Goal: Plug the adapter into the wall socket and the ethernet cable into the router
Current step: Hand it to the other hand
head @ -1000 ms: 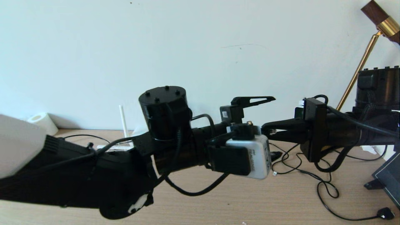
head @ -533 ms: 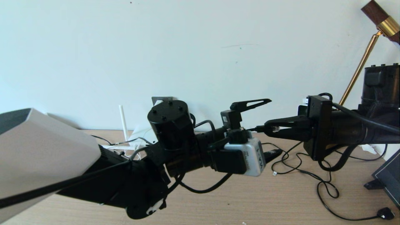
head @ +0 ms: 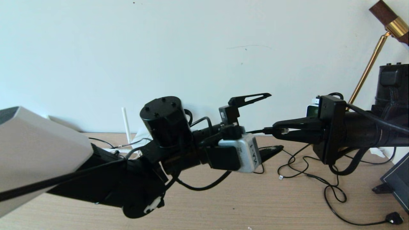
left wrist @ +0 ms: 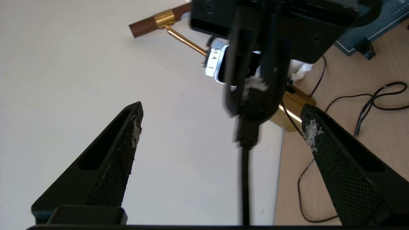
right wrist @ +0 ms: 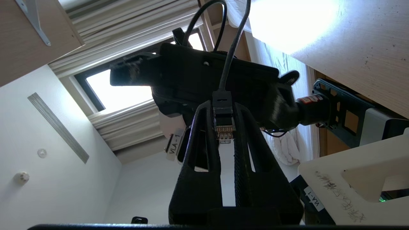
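My right gripper [head: 275, 131] is held above the table, shut on the ethernet cable's clip connector [right wrist: 223, 124], gold contacts facing back toward the wrist. The glossy black ethernet cable [left wrist: 245, 179] runs from it between the fingers of my left gripper [head: 276, 121], which stands open facing the right gripper tip to tip; its fingers [left wrist: 127, 140] do not touch the cable. Only one white stick antenna [head: 126, 125] of the router shows, behind my left arm at the wall. The adapter and the wall socket are hidden.
Thin black cords [head: 319, 183] lie looped on the wooden table [head: 255, 207] at the right, ending in a small black plug [head: 394, 218]. A brass lamp [head: 367, 70] leans at the far right, above a dark stand [head: 396, 185].
My right gripper has drawn back to the right and slightly up with the connector. My left arm has swung and its gripper has pulled a little left and up, still open.
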`<state>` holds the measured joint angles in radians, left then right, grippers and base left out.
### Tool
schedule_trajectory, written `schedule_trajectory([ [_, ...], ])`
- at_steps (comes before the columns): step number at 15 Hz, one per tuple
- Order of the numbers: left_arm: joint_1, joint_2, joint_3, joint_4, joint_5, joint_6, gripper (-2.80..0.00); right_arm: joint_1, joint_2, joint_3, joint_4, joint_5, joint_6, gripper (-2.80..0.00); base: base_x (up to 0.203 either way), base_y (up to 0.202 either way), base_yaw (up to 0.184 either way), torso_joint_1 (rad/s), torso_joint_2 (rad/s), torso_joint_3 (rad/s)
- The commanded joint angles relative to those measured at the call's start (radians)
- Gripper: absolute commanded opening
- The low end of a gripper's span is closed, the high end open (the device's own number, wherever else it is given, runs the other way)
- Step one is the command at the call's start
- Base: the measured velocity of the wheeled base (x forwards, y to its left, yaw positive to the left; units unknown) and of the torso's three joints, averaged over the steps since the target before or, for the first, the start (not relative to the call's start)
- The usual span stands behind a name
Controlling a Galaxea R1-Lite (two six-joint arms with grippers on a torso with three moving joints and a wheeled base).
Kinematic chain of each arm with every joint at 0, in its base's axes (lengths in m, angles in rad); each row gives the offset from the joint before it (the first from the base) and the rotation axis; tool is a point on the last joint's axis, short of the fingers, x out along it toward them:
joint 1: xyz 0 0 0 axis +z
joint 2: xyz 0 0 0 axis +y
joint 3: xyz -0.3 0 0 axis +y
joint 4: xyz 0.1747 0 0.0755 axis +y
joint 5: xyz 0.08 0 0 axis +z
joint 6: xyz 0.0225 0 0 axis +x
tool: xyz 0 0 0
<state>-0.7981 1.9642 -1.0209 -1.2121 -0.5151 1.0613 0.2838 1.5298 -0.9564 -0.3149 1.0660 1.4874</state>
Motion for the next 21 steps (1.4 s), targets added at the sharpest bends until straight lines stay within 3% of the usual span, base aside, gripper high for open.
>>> schedule_trajectory([
  [1,0.005,-0.026,0.006,-0.006,-0.008,0.005,0.00,0.000,-0.002,0.001,-0.003,0.006,0.008,-2.80,0.000,0.000,0.000,0.000,0.00,0.000],
  [11,0.003,-0.085,0.140,-0.001,-0.006,0.005,0.00,-0.003,0.004,0.001,-0.004,0.006,0.008,-2.80,0.000,0.000,0.000,0.000,0.00,0.000],
  [21,0.000,-0.070,0.134,0.000,-0.003,0.002,0.00,0.000,0.007,0.005,-0.010,0.006,0.007,-2.80,0.000,0.000,0.000,0.000,0.00,0.000],
])
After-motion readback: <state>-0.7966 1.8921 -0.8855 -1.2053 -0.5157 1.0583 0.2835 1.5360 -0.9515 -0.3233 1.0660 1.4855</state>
